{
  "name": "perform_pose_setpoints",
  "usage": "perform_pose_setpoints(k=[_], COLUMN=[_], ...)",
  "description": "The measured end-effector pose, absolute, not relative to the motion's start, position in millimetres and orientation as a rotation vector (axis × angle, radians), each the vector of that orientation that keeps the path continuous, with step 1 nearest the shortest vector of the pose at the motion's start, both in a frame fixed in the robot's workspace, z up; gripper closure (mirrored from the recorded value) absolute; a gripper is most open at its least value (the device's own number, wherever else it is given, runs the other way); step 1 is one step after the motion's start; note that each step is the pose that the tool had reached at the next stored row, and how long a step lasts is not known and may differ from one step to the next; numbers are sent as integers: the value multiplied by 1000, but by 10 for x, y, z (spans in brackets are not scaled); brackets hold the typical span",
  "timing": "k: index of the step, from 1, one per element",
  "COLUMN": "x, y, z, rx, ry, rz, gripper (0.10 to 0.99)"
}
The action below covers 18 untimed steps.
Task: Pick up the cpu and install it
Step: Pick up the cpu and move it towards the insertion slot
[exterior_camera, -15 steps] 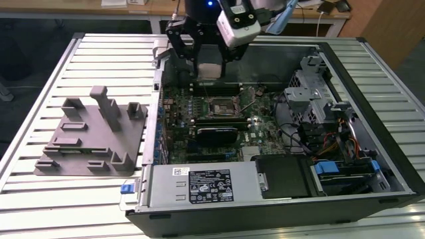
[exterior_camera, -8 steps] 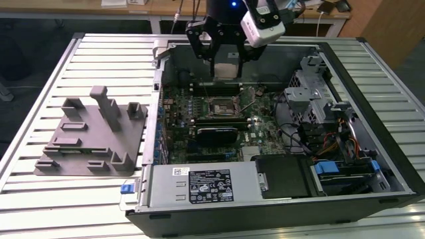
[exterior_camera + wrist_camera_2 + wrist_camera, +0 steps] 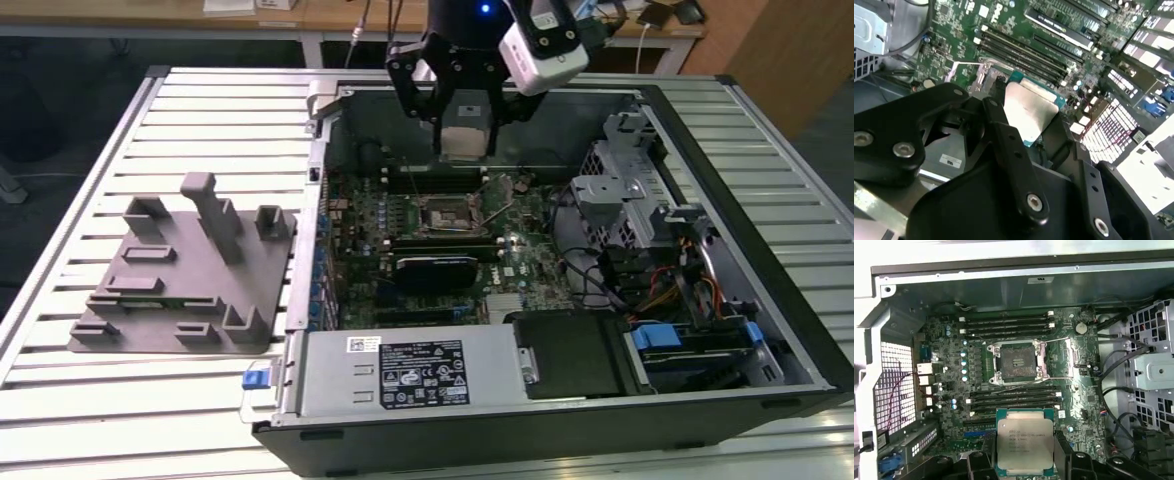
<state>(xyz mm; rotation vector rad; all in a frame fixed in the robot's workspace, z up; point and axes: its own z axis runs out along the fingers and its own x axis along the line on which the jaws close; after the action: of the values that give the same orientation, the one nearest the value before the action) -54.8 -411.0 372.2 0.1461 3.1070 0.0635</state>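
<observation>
Cpu (image 3: 1025, 447): clamped by two opposite edges in the closed gripper (image 3: 465, 125), probably to spare the contact side. Hangs above the motherboard (image 3: 1079, 390) inside the open computer case (image 3: 561, 435), well clear of the bare socket (image 3: 1015, 362).

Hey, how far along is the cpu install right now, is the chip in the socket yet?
Done: the cpu is picked up, with the gripper jaws shut on its edges. In hand: it hangs above the motherboard, off to one side of the socket. Left: the socket sits empty with its frame open, so the chip is not yet seated.
</observation>
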Motion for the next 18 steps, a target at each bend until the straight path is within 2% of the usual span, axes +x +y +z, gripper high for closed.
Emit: perform_pose_setpoints(k=[18], x=[-537], y=[-4110], z=[3424], rx=[146], ry=[3107], rz=[63], gripper=[545])
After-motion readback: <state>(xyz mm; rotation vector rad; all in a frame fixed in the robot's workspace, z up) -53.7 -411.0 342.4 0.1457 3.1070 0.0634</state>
